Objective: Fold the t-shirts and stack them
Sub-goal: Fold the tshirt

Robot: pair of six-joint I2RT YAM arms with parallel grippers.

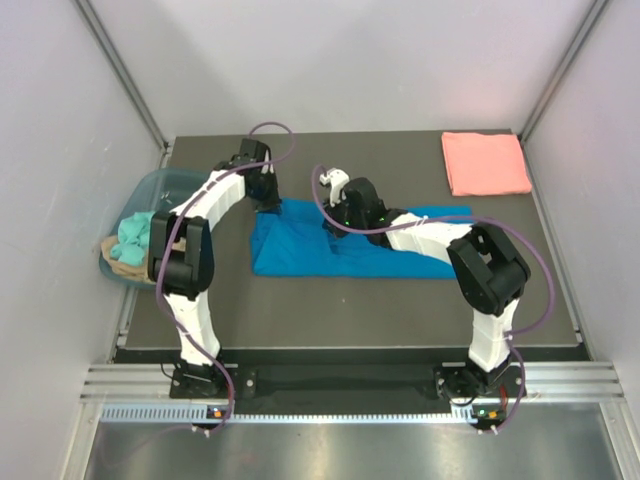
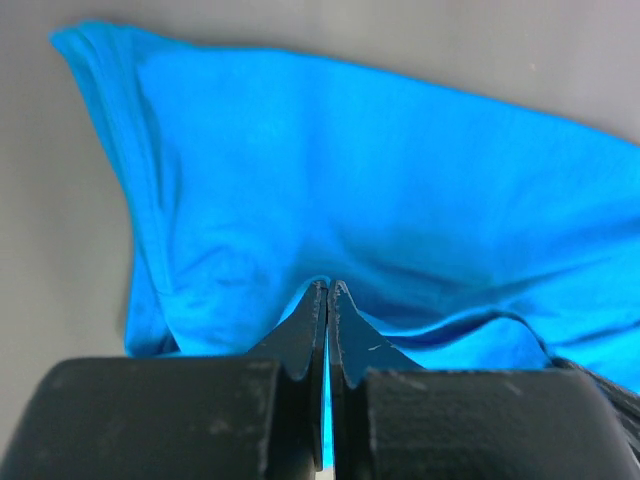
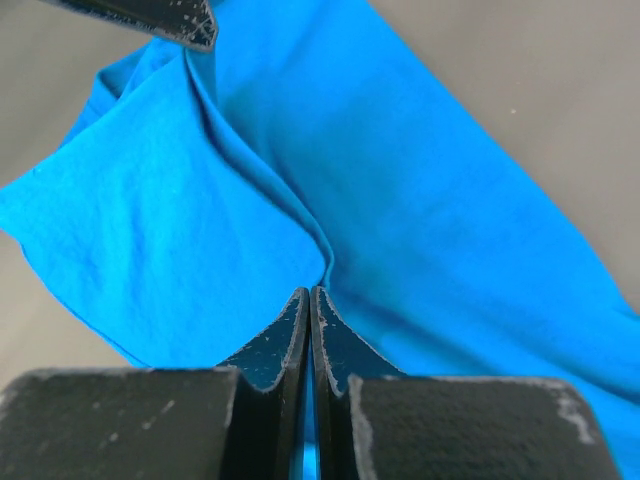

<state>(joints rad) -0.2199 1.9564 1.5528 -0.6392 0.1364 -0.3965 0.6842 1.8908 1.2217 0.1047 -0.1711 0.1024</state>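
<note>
The blue t-shirt [image 1: 300, 248] lies spread in the middle of the dark tabletop [image 1: 350, 310], a wide, slightly rumpled band running left to right in the top view. Both arms reach onto it. The left gripper [image 2: 327, 290] sits at the shirt's far-left corner with its jaws pressed together on a raised edge of the blue cloth; a thin strip of blue shows in the slit between them. The right gripper [image 3: 308, 293] sits near the middle of the shirt's far edge, jaws likewise closed, pinching a ridge of blue fabric that runs up from its tips – the cloth creases away from that point. The two grippers are near each other along the same far edge. The pink t-shirt [image 1: 486, 163] lies folded into a neat square at the far-right corner of the tabletop, well apart from the blue one. At the left edge stands a translucent tub [image 1: 160, 176] holding a crumpled teal cloth [image 1: 132, 236].
</note>
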